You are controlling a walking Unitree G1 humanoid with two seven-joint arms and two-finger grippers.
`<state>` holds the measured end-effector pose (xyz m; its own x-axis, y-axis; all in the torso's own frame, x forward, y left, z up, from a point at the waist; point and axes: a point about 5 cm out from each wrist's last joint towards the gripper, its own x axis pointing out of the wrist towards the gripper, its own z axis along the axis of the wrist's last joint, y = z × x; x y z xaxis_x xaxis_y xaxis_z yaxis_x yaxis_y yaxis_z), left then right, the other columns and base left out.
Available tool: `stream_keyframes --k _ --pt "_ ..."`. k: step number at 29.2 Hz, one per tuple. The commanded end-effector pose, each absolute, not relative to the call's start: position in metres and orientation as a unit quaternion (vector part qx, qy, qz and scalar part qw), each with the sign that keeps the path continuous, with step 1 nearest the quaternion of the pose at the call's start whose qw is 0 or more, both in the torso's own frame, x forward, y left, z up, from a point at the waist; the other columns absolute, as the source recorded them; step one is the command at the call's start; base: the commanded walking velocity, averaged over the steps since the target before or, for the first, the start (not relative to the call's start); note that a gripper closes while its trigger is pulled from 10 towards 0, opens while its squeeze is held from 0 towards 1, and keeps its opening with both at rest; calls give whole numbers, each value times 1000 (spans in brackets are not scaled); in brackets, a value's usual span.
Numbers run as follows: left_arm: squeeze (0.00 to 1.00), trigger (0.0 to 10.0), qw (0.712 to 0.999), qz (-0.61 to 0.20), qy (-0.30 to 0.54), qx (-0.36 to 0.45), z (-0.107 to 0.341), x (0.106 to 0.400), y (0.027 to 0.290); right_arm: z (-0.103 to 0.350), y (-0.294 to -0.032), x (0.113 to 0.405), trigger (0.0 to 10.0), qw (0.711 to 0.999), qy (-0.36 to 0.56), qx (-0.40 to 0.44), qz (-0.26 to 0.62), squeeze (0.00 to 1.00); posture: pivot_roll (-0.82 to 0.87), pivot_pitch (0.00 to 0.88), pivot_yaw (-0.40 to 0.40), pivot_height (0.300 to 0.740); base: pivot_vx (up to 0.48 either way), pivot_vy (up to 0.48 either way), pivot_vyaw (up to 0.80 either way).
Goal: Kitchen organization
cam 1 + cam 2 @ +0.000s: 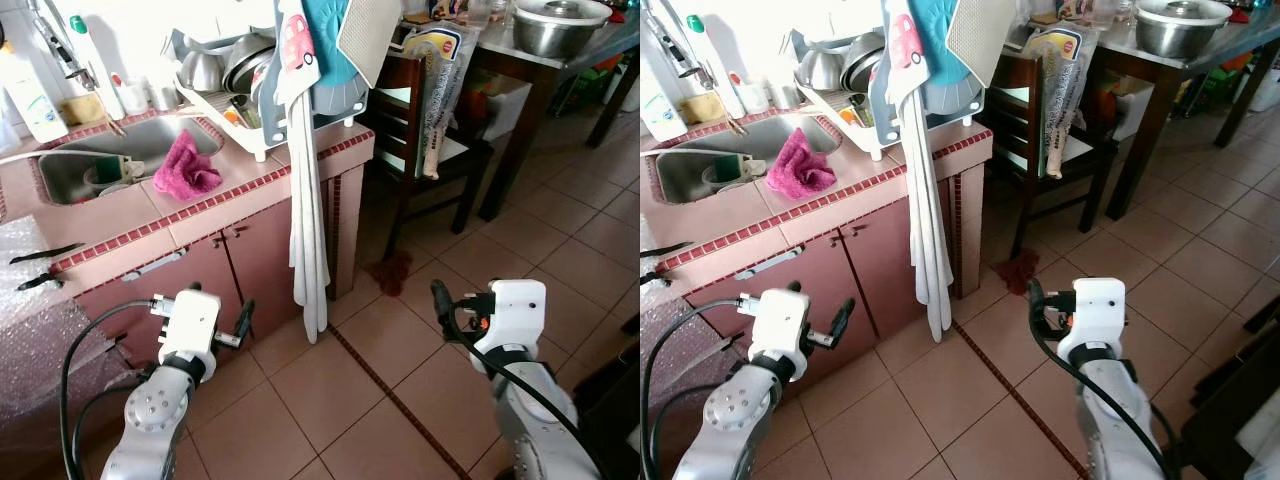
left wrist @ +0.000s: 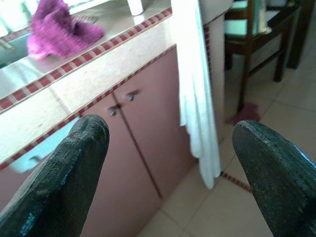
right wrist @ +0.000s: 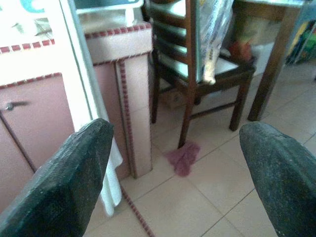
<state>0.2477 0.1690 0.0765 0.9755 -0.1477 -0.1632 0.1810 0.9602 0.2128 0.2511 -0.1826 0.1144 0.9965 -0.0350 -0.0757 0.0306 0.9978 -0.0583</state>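
The surface (image 1: pixel 120 215) is showing pink tile edged with a band of small dark-red squares, and the cabinet doors (image 1: pixel 250 275) below are wearing the same dusty pink. A magenta cloth (image 1: pixel 186 167) is lying by the steel-grey sink (image 1: pixel 75 172). A long white towel (image 1: pixel 308 230) is hanging over the edge, beside a round turquoise thing (image 1: pixel 330 35) and under a white cloth printed with a pink bus (image 1: pixel 295 45). The floor (image 1: pixel 560 240) is showing pale beige tiles crossed by a dark-red line. A maroon rag (image 1: pixel 392 271) is lying beside the dark brown chair (image 1: pixel 430 150). Both claws, left (image 1: pixel 243 322) and right (image 1: pixel 440 298), are showing black fingers on white housings.
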Motion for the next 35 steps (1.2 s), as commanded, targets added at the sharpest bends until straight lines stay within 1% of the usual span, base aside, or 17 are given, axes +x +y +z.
stream_keyframes --k 1,5,7,9,10,12,15,20,27,29,35 --pt "0 10000 987 -78 58 127 83 249 168 114 -188 253 10000 997 33 -52 -42 0 -50 0 45 740 0 0 0" --pt "0 10000 987 -62 50 138 89 259 170 112 -193 259 10000 998 50 11 -40 0 -53 0 43 740 0 0 0" --pt "0 10000 988 -58 52 134 91 265 169 117 -195 262 10000 998 36 -4 -42 0 -54 0 38 740 0 0 0" --pt "0 10000 988 -58 51 135 91 267 169 119 -194 263 10000 999 32 3 -42 0 -56 0 35 740 0 0 0" --pt "0 10000 990 -55 55 118 91 267 167 121 -192 264 10000 999 26 -20 -30 0 -59 0 30 740 0 0 0" --pt "0 10000 989 -57 54 124 91 268 165 120 -190 265 10000 999 27 -27 -23 0 -59 0 21 740 0 0 0" --pt "0 10000 990 -57 44 122 91 273 161 118 -188 266 10000 999 32 -19 -16 0 -51 0 7 740 0 0 800" --pt "0 10000 992 -49 41 110 97 283 163 115 -188 268 10000 999 38 -19 -15 0 -52 0 4 740 0 0 800" --pt "0 10000 991 -76 53 95 91 282 159 115 -193 269 10000 999 37 -15 -27 0 -49 0 4 740 0 0 800" --pt "0 10000 991 -73 53 94 91 282 159 113 -195 269 10000 999 43 12 -30 0 -40 0 -3 740 0 0 0" --pt "0 10000 993 -62 58 84 89 285 161 110 -192 272 10000 998 53 -8 -18 0 -36 0 -6 740 0 0 0"
